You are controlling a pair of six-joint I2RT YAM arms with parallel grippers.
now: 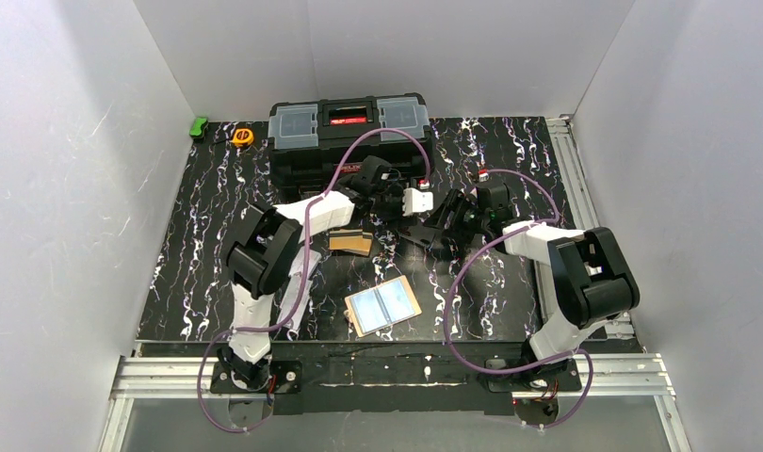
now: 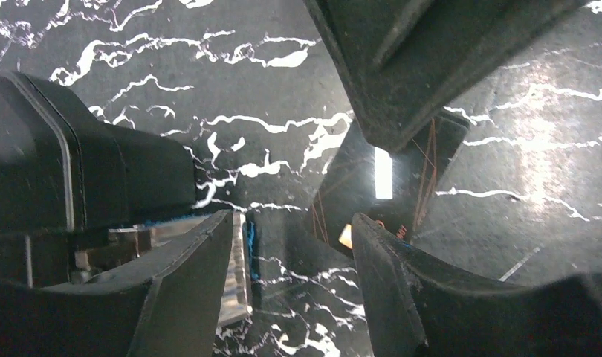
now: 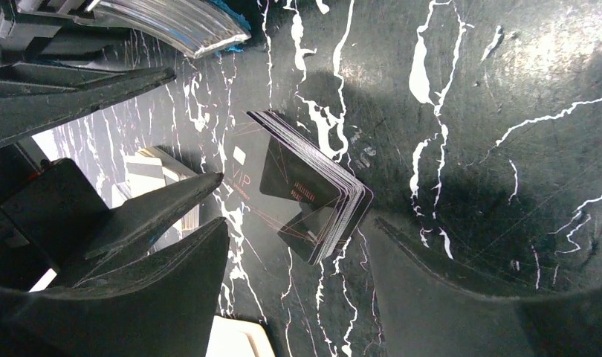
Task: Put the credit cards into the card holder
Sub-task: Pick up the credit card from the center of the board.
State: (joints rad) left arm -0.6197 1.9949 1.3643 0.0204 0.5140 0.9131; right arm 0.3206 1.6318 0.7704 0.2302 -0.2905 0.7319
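Observation:
The card holder point(image 1: 382, 306) lies open on the black marbled table, clear bluish pockets up, near the front edge. A few tan credit cards point(image 1: 349, 241) lie behind it beside the left arm. A fanned stack of dark credit cards point(image 3: 309, 186) lies flat on the table just ahead of my right gripper point(image 3: 298, 223), which is open and touches nothing. My left gripper point(image 2: 292, 219) faces it from the other side, open, with only bare table between its fingers. One dark card point(image 2: 387, 178) shows past them under a finger of the right gripper. Both grippers meet in front of the toolbox.
A big black toolbox point(image 1: 348, 132) stands at the back, close behind both grippers. An orange tape measure point(image 1: 242, 137) and a small green object point(image 1: 200, 126) sit at the back left. White walls enclose the table on three sides.

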